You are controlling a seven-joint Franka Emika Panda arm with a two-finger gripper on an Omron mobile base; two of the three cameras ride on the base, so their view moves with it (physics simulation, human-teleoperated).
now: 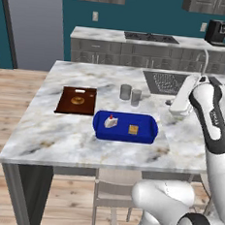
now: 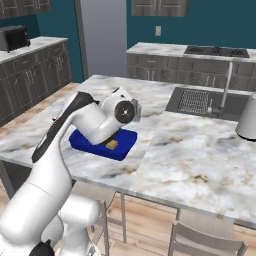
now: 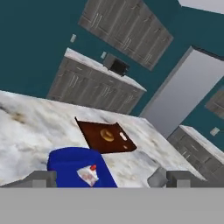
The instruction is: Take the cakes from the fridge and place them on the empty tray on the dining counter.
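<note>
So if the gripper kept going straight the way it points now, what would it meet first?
Likely the dark brown wooden board holding a round pastry, just past the blue tray; depth is hard to judge.

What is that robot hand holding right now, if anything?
Nothing. The gripper is open and empty, up off the dining counter. Both cakes, the cherry-topped wedge and the tan square, lie in the blue tray.

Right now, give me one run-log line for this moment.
cakes: white wedge and tan square on blue tray | tray: on dining counter | gripper: open, empty
</note>
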